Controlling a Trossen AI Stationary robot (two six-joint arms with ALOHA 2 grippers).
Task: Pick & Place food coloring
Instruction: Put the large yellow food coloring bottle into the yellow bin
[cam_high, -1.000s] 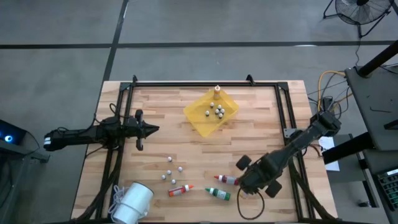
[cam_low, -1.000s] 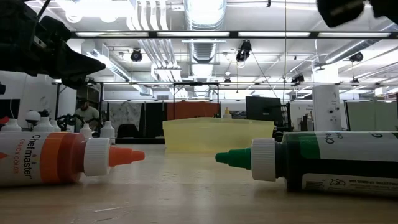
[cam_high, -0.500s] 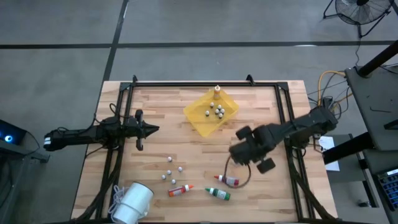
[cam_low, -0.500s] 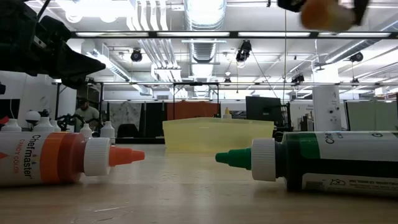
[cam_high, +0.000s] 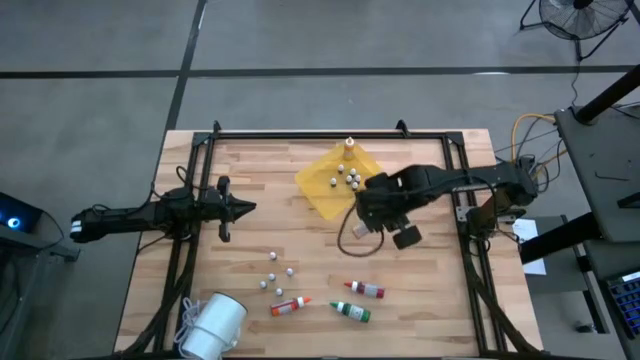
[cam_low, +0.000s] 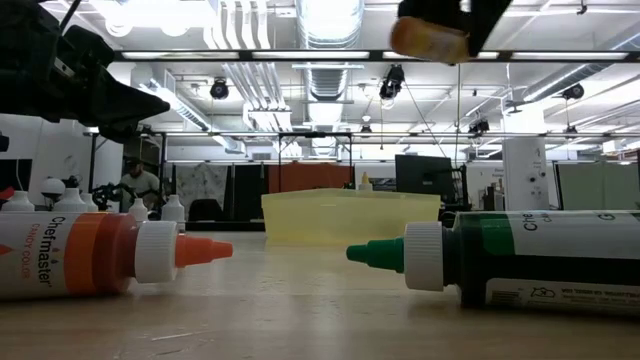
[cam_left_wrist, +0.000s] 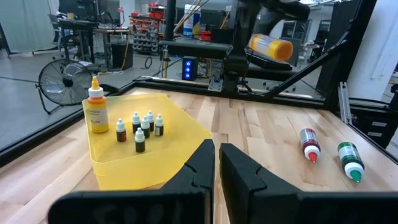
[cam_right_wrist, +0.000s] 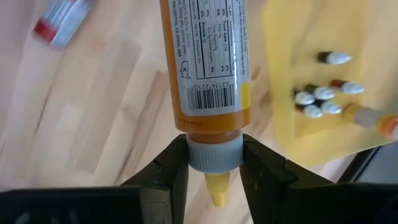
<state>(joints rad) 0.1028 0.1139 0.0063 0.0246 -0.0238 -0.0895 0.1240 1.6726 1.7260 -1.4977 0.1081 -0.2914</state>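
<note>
Right wrist view shows the right gripper (cam_right_wrist: 213, 163) clenched on a yellow-orange food coloring bottle (cam_right_wrist: 207, 68) at its grey collar, pointed yellow cap toward the camera and barcode label facing out. High above the table, it hangs just beside the yellow tray (cam_high: 322, 196) near the far edge. Left gripper (cam_high: 240, 208) waits closed and empty by the left edge.

The right arm reaches in from the table's right edge, its pincer (cam_high: 372, 212) raised in the air with both fingers (cam_right_wrist: 163, 169) clamped on a bottle's capped neck, while the left arm lies level at the left side, its pincer (cam_high: 245, 208) fully closed.
</note>
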